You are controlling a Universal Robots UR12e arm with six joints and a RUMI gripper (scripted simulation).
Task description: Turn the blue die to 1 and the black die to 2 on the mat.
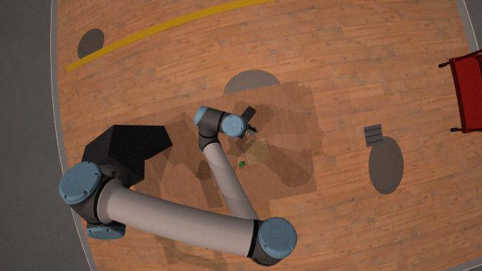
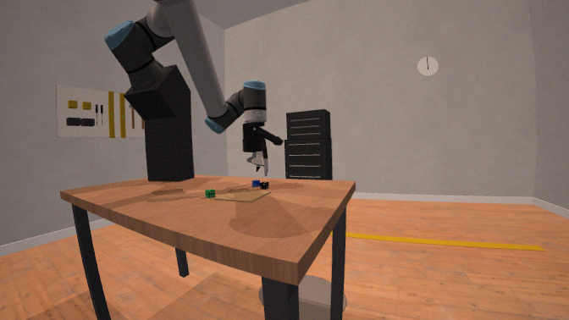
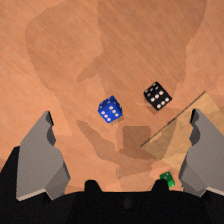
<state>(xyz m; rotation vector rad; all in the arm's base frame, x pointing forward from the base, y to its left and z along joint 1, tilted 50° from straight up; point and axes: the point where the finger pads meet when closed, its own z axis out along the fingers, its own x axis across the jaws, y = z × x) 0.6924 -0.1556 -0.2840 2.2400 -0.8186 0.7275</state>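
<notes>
The blue die (image 2: 256,183) (image 3: 110,109) lies on the table off the mat (image 1: 256,150) (image 2: 241,195) (image 3: 170,142); its upper face shows several pips. The black die (image 2: 264,185) (image 3: 158,95) lies just off the mat's edge, apart from the blue die; its upper face seems to show six pips. The green die (image 1: 242,164) (image 2: 210,193) (image 3: 167,179) sits beside the mat; its top number is too small to tell. My gripper (image 2: 262,172) (image 3: 120,110) is open and empty above the table, over the blue and black dice. In the top view the arm hides both.
The wooden table (image 2: 169,203) bears the mat and dice. The arm's black pedestal (image 2: 169,148) stands at its back left. A dark drawer cabinet (image 2: 308,146) stands behind the table, and a red cart (image 1: 470,93) stands far right on the floor.
</notes>
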